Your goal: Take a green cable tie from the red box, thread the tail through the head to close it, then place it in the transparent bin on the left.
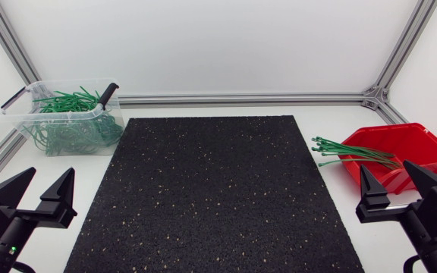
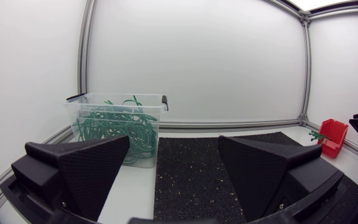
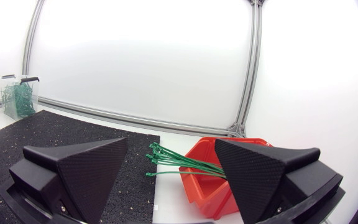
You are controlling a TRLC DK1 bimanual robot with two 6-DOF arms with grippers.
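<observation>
Both our arms sit low at the near edge of the table, well apart from the work. Our left gripper (image 1: 50,184) stands wide, with nothing between its 2 wedge fingers. Our right gripper (image 1: 386,180) is likewise spread and empty.

The thin green plastic cable ties (image 1: 353,152) lie as 1 loose bundle in the open-fronted red plastic box (image 1: 431,140), just ahead of the right gripper. Their ends poke out over the box's lip towards the speckled black rubber mat (image 1: 211,189). The clear plastic bin with black handles (image 1: 17,115) stands at the far left, holding a heap of green loops.

We judge the first risk to be the pick itself. The ties lie pressed side by side, so broad fingers closing on the bundle could lift 2 or 3 at once. They could also drag the light box along (it looks unanchored).

A single tie is slim and springy, so it may slip or twist in the grip, leaving the head badly turned for threading. Threading needs both grippers to meet closely, and a small misalignment would send the tail past the slot.
</observation>
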